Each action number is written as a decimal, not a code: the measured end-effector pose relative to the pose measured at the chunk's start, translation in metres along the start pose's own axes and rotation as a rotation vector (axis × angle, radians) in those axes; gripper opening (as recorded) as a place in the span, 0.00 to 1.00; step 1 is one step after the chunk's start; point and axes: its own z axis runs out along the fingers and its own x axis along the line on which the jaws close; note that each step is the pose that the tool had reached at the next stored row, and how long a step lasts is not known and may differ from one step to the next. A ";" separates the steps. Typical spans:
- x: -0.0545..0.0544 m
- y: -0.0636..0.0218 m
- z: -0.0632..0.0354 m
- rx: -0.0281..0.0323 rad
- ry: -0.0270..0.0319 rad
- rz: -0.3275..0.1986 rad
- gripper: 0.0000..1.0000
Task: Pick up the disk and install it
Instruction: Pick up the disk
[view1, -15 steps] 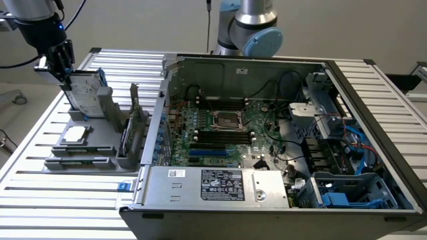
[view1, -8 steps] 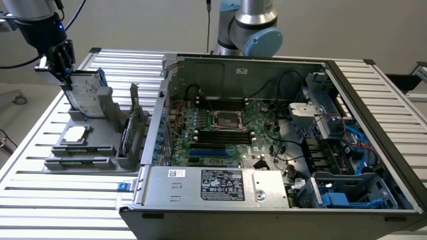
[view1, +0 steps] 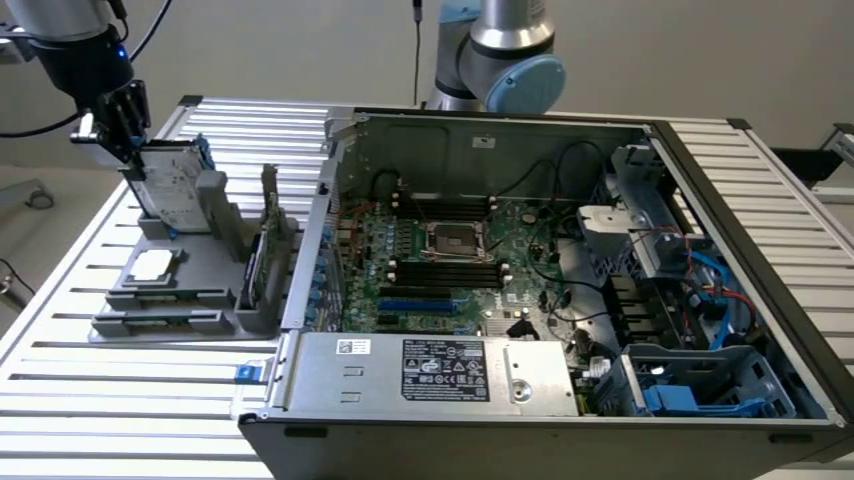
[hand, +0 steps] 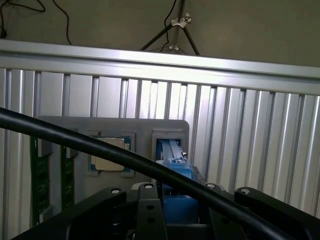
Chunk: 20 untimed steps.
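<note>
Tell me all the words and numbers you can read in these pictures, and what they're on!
None can be read.
Black label on the silver box: print too small.
White sticker on the same box: too small.
Small sticker on the case wall: too small.
Markings on the disk: too blurred.
</note>
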 end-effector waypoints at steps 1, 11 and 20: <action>0.000 0.0000 0.0000 0.0000 0.0000 0.000 0.33; 0.001 0.0001 0.0000 -0.0001 0.0000 0.001 0.33; 0.001 0.0001 0.0000 0.0000 0.0000 0.001 0.33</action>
